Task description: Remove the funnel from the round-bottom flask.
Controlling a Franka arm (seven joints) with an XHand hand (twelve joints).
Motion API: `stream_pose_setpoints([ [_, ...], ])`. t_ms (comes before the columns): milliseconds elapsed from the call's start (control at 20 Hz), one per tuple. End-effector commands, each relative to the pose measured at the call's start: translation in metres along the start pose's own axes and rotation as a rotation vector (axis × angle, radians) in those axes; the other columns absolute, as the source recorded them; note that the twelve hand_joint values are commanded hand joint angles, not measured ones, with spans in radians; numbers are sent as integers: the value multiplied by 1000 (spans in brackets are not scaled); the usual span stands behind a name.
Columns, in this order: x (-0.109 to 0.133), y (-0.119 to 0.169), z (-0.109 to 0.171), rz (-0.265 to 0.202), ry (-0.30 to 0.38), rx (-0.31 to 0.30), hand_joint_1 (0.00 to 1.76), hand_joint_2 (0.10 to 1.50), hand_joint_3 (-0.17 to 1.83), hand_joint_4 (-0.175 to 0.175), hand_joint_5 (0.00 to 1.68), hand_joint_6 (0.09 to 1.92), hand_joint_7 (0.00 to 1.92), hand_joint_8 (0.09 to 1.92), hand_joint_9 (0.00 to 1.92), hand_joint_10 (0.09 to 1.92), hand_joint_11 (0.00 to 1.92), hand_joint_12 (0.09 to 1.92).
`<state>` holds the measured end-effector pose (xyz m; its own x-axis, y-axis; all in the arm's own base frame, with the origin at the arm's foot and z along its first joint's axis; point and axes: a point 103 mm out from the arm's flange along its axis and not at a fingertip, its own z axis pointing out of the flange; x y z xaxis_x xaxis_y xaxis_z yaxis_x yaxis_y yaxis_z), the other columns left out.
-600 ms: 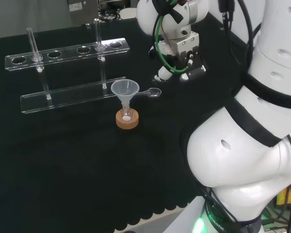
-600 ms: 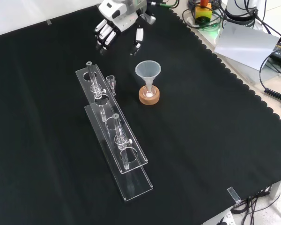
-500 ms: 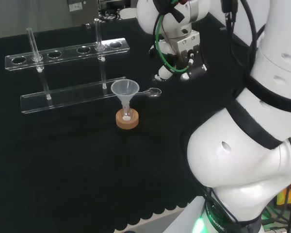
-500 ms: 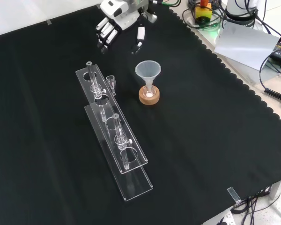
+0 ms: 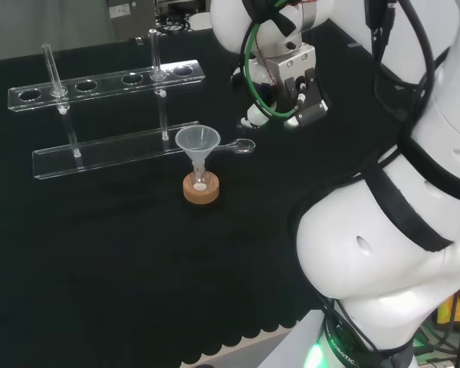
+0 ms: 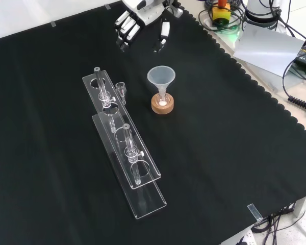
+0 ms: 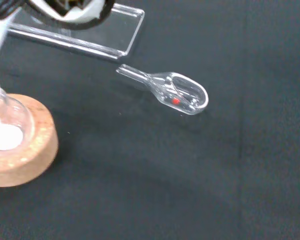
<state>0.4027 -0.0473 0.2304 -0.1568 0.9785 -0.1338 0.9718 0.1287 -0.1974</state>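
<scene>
A clear funnel (image 5: 197, 140) (image 6: 161, 76) sits upright with its stem in the neck of a small round-bottom flask (image 5: 201, 182) (image 6: 162, 101). The flask rests on a cork ring (image 5: 202, 192) (image 6: 162, 107) (image 7: 30, 155) and holds some white powder. The hand (image 5: 289, 75) (image 6: 143, 18) hangs above the cloth, to the right of the funnel in the head view and beyond it in the front view. It touches neither funnel nor flask. Its fingers (image 6: 125, 29) and thumb point down, spread and relaxed, with nothing between them.
A small glass scoop (image 5: 242, 145) (image 6: 121, 89) (image 7: 179, 94) lies on the cloth between the flask and a clear two-tier tube rack (image 5: 107, 83) (image 6: 123, 148). The rack carries no tubes. The arm's white links (image 5: 399, 230) fill the head view's right.
In the front view the hand has drifted right and slightly up, still open. Funnel, flask and rack have not moved.
</scene>
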Motion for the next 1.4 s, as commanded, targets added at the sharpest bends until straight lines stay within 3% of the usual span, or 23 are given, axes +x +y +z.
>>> stream_pose_setpoints([
  [50,32,-23,-18,-52,38,21,776,679,497,-59,391,87,248,716,464,680,205,1395],
  [200,45,-26,-28,-75,40,28,744,666,492,-50,356,87,231,707,468,673,248,1410],
  [650,83,-19,-34,-121,13,180,698,653,465,-19,237,87,62,707,305,720,307,1475],
  [850,88,-14,-34,-131,10,220,654,651,425,2,122,87,3,419,104,786,255,1512],
  [1050,91,-9,-33,-139,3,254,616,644,395,10,73,87,0,240,100,820,274,1535],
  [1400,96,0,-26,-160,-37,302,609,652,360,15,62,87,0,278,135,844,370,1510],
])
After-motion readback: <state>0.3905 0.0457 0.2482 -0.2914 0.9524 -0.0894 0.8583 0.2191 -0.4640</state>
